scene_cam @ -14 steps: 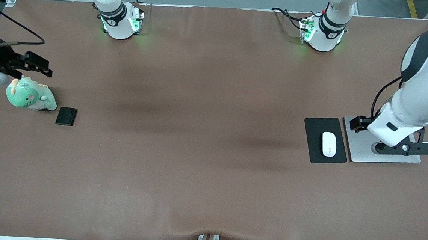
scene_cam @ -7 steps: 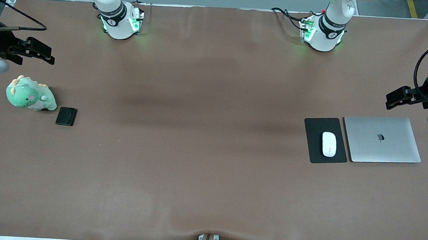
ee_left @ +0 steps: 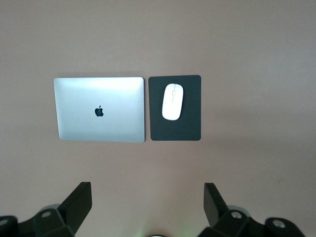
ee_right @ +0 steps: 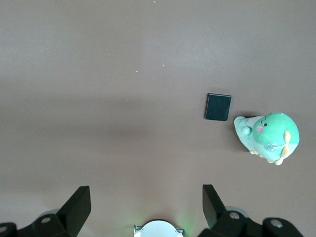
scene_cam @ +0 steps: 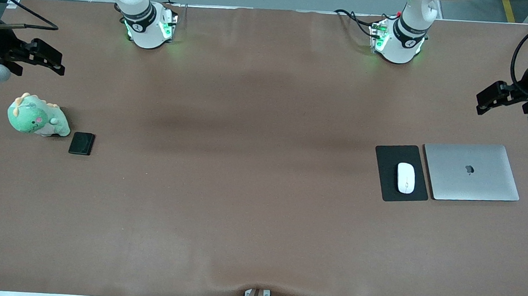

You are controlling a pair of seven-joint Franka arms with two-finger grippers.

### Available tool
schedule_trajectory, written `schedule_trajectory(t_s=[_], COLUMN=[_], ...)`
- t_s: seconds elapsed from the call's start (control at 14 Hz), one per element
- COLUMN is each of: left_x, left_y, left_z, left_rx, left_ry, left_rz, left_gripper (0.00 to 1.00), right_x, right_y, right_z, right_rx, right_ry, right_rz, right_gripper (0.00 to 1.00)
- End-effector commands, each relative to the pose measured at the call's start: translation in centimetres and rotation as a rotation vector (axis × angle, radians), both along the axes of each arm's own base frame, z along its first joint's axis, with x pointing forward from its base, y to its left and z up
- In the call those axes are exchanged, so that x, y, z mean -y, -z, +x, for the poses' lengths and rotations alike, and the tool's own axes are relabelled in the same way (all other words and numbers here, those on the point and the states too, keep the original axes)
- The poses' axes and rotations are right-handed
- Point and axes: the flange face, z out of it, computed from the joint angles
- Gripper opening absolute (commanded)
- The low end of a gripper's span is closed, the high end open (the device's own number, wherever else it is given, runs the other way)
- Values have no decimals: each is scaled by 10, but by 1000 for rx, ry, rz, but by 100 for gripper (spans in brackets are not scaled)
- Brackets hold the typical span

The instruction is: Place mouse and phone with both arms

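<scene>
Both arms run out of the front view at its side edges, so only part of each wrist shows there, and each wrist view cuts off its own fingers at the picture's edge. On the brown surface (scene_cam: 250, 212), toward the left arm's end, the mouse (scene_cam: 406, 178) lies flat on a black mouse pad (scene_cam: 388, 194), its long axis running from the front camera toward the robots' bases, in line with the pad's long sides; which end is its front is hard to make out. A closed silver laptop (scene_cam: 471, 178) lies just beside the pad, closer to that end of the surface. Toward the right arm's end, the phone (scene_cam: 81, 143) lies flat with its long axis running the same way, slightly tilted, just beside a green plush dinosaur (scene_cam: 37, 119) that is slightly farther from the front camera. The left end effector (scene_cam: 486, 99) hangs over bare surface near the laptop, fingers (ee_left: 79, 203) spread wide apart, holding nothing. The right end effector (scene_cam: 49, 58) hangs over bare surface near the dinosaur, fingers (ee_right: 78, 206) likewise wide apart and empty.
</scene>
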Motion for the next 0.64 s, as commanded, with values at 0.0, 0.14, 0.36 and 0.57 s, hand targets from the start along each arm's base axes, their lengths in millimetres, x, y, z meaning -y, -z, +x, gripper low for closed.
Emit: schedule_trajectory(t_s=[0.0,0.14,0.36,0.57], left_x=[-5,-5,-5,-5], left_y=[-4,-9,-14,-17], left_z=[-17,-18,-12,-10], left_rx=[23,30,42,48], left_ry=[-9,-17,-10,-14], left_rz=[-23,-58,-69,-76], left_gripper=[100,100,100,100], right_x=[6,8,15,24], right_y=[-7,-4,9,13], right_z=[-1,0,2,1], right_rx=[31,32,14,5], right_ry=[-29,-21,-6,12], right_rz=[7,36,46,47], right_gripper=[100,100,100,100])
